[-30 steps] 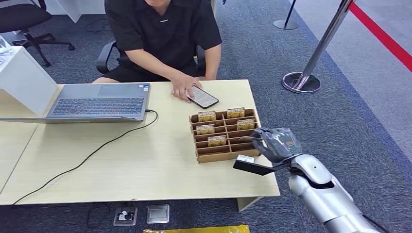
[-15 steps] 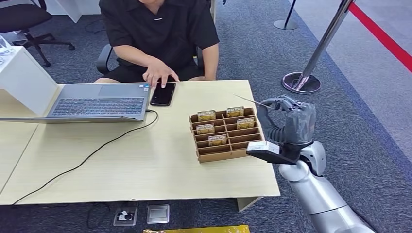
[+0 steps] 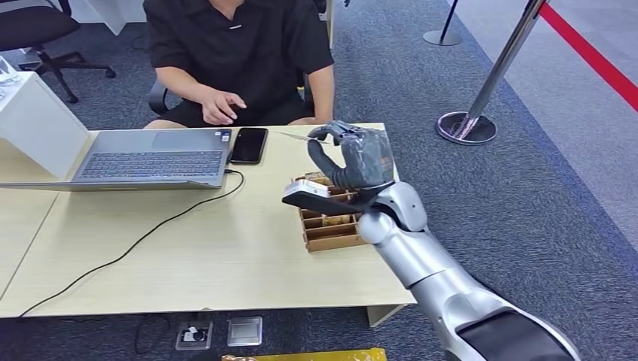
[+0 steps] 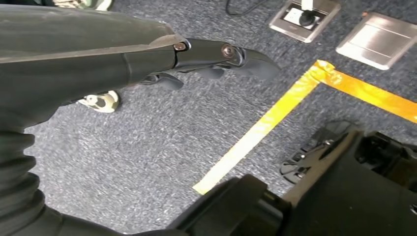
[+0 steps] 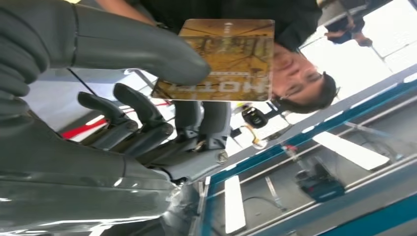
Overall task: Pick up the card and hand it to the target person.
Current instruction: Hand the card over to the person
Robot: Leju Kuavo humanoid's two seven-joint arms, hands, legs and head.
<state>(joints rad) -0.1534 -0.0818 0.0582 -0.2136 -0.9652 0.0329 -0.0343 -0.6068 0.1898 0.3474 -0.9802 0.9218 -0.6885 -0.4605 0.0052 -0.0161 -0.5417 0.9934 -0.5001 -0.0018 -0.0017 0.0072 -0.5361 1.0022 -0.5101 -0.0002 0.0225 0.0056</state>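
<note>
One thin yellow-brown printed card (image 5: pixel 223 59) is pinched between the thick grey thumb and the dark fingers (image 5: pixel 206 115) of the right hand (image 3: pixel 353 156); the other fingers are curled below it. In the head view the card (image 3: pixel 293 136) appears edge-on as a thin line that points from the fingertips toward the one person in a black shirt (image 3: pixel 237 53). Just under this hand stands one brown cardboard compartment tray (image 3: pixel 331 229), partly hidden by the wrist. Beyond the hand, near the person, lie one black smartphone (image 3: pixel 248 145) and one open grey laptop (image 3: pixel 154 158) on the light wooden table (image 3: pixel 188 256). The left hand (image 4: pixel 216 59) hangs over grey carpet with its fingers loosely apart and holds nothing. Compared with half a second ago, the right hand has moved from beside the tray to above it, closer to the person, whose hand (image 3: pixel 220 107) has left the phone.
</note>
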